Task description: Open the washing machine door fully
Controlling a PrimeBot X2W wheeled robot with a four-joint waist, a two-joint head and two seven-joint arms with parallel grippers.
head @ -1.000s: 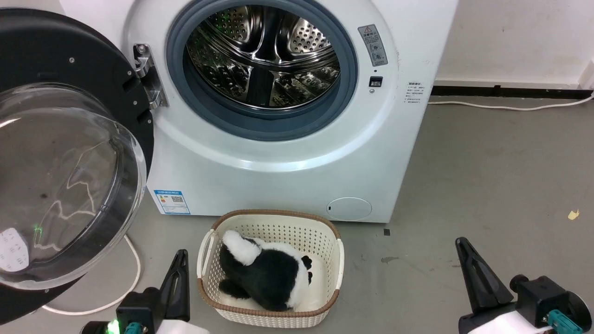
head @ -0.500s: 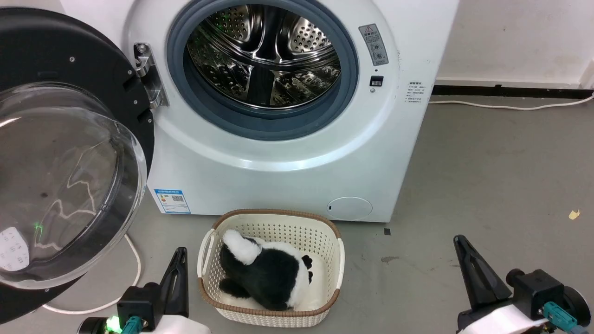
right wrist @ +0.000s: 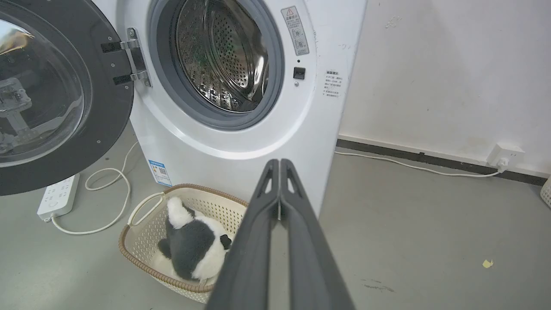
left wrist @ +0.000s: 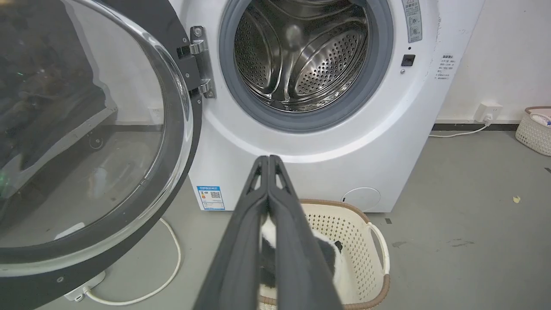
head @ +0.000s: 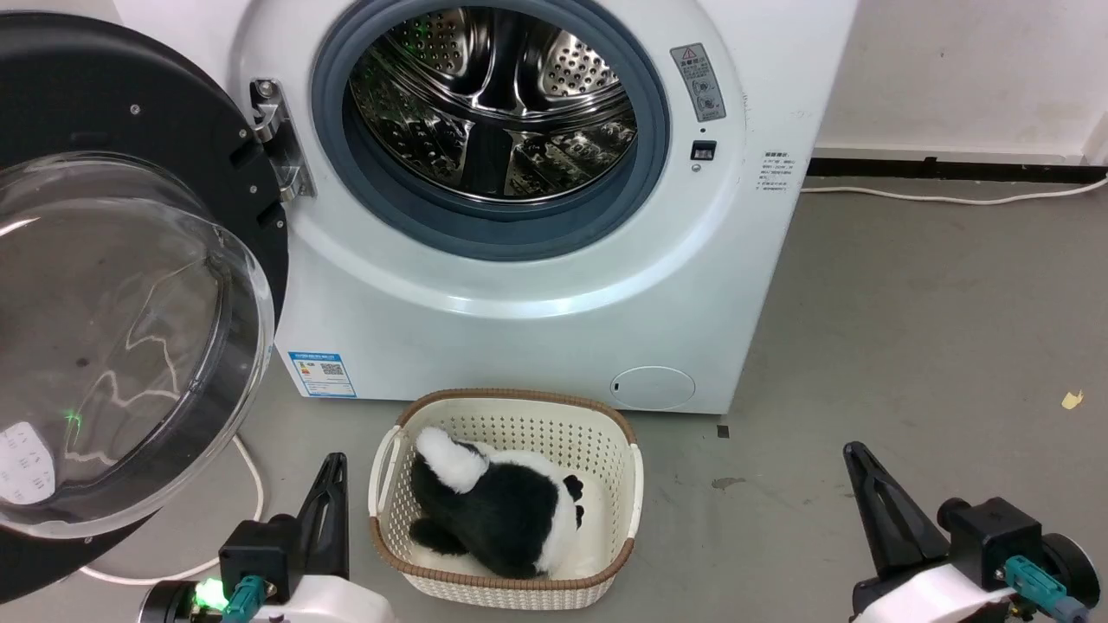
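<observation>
The washing machine point(head: 554, 294) point(left wrist: 387, 129) point(right wrist: 275, 142) is a white front-loader, its steel drum point(head: 493, 104) exposed. The washing machine door point(head: 112, 130) point(left wrist: 181, 129) point(right wrist: 107, 94), black with a clear glass bowl, is swung wide open to the left on its hinge point(head: 277, 138). My left gripper point(head: 333, 467) point(left wrist: 268, 159) is shut and empty, low at the lower left, clear of the door. Low at the lower right, my right gripper point(head: 857, 454) point(right wrist: 280, 162) is also shut with nothing in it.
A cream basket point(head: 632, 484) point(right wrist: 137, 215) holding a black-and-white plush toy point(head: 502, 510) sits on the floor before the machine, between my grippers. A white cable point(head: 251, 484) and power strip point(right wrist: 58, 193) lie under the door. Grey floor stretches right, with another basket point(left wrist: 533, 129) by the wall.
Both grippers have edged slightly forward and left; the view has shifted a little. The door stays wide open.
</observation>
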